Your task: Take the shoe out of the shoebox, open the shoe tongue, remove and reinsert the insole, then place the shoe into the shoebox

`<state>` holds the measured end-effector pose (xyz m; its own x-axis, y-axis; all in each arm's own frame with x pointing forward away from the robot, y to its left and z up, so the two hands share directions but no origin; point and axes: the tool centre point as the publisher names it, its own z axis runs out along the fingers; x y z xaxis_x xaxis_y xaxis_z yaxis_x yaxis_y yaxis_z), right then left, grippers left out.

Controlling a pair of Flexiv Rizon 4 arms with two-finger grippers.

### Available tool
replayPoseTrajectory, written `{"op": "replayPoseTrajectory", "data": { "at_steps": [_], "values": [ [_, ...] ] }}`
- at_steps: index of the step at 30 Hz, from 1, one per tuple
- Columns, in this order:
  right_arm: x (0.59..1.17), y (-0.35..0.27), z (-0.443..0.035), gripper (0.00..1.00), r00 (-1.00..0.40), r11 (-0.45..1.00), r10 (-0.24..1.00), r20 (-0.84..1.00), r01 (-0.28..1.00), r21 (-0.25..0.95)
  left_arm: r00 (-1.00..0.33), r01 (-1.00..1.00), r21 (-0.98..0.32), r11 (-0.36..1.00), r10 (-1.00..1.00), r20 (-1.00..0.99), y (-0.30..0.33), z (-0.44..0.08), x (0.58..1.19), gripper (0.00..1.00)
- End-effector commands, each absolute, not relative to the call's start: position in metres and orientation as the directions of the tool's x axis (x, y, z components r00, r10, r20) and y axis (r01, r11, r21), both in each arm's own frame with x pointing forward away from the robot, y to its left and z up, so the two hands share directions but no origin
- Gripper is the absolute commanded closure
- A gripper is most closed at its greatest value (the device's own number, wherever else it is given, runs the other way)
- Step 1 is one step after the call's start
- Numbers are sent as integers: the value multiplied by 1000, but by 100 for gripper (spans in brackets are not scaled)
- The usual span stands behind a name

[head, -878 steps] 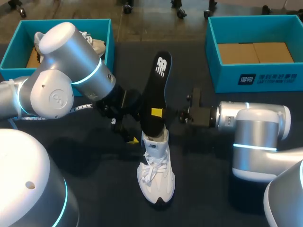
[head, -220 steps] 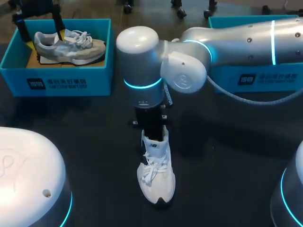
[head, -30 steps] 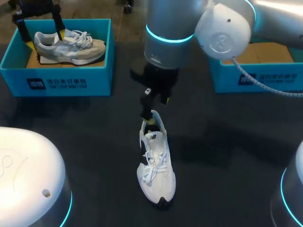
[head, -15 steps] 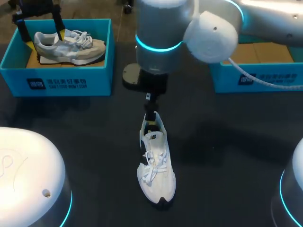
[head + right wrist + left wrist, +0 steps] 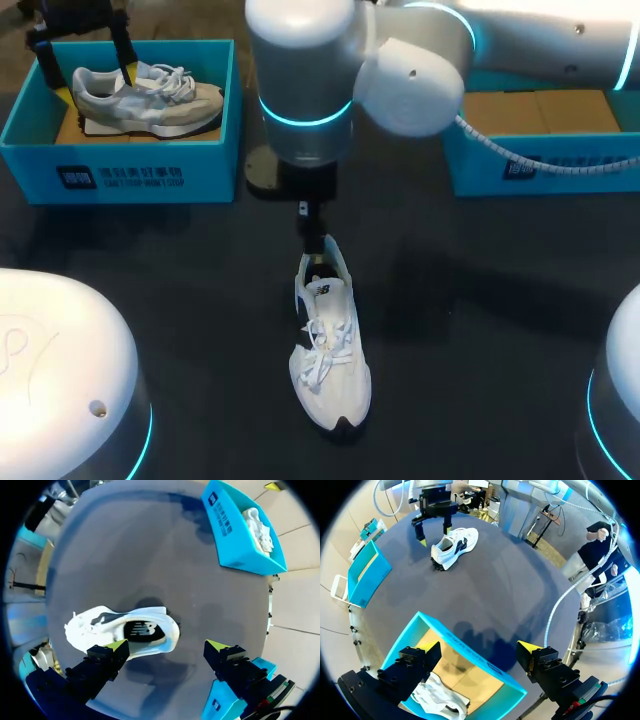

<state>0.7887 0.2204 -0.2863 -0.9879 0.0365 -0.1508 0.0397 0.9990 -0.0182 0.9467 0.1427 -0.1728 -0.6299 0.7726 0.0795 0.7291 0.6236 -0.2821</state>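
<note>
The white shoe [image 5: 330, 345] sits upright on the dark table [image 5: 470, 330], toe nearest, with the black insole [image 5: 143, 630] seated inside. I judge it light, soft in the upper and firmer at the sole and heel. The heel collar offers the best hold. The right gripper [image 5: 167, 647] hangs just above the heel, fingers spread wide, holding nothing. Bare table surrounds the shoe. Beyond, the right shoebox [image 5: 545, 168] stands open, and its walls must be cleared. The left gripper [image 5: 479, 652], wide open and empty, hovers over the left shoebox [image 5: 120, 178], which holds a grey shoe [image 5: 140, 95].

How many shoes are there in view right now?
2. One white shoe stands mid-table; one grey-and-white shoe lies in the left blue shoebox. The right shoebox shows only cardboard, but the right arm hides part of it.
</note>
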Motion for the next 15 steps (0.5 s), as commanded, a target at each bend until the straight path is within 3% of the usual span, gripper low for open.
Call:
{"op": "replayPoseTrajectory", "data": {
  "at_steps": [1, 15],
  "values": [
    [799, 222, -305, 0, -991, 1000, -2, -135, 2, -26, -629, 730, -280, 624, 773, 82, 143, -172, 947, 0],
    [810, 224, -341, 0, -991, 998, -46, -124, -40, -48, -629, 730, -280, 624, 773, 82, 143, -172, 947, 0]
  ]
}}
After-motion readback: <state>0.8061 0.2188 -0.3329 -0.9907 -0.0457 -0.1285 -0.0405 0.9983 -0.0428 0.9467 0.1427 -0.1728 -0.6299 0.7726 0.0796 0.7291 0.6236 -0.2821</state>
